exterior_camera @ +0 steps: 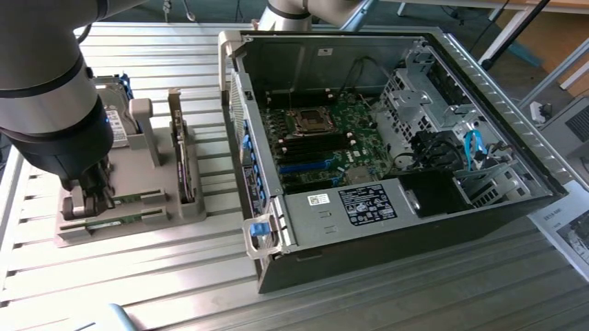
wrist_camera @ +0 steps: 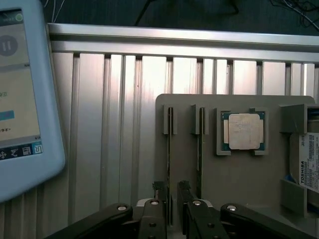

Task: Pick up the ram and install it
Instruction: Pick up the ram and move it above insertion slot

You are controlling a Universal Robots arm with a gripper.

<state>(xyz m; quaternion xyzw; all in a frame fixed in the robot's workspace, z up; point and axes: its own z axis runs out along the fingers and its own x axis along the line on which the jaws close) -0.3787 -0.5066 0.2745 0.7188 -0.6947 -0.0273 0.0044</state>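
Two green ram sticks stand on edge in slots of a grey holder (wrist_camera: 189,109). In the wrist view my gripper (wrist_camera: 171,188) is open and straddles the end of one ram (wrist_camera: 170,149), with a black fingertip (wrist_camera: 159,189) on either side and a gap to each. The other ram (wrist_camera: 200,149) stands one slot over, beside the square silver processor (wrist_camera: 244,131). In the exterior view my gripper (exterior_camera: 85,203) is down at the holder (exterior_camera: 110,238) on the exterior view's left, where green ram edges (exterior_camera: 138,199) show. The open computer case (exterior_camera: 387,131) with its motherboard (exterior_camera: 322,141) lies to the right.
A light blue tablet (wrist_camera: 22,99) lies on the ribbed metal table (wrist_camera: 109,124) beside the holder. A hard drive (wrist_camera: 309,159) and an upright expansion card (exterior_camera: 187,162) also sit in the holder. Cables and a drive cage (exterior_camera: 432,103) fill the case's far side.
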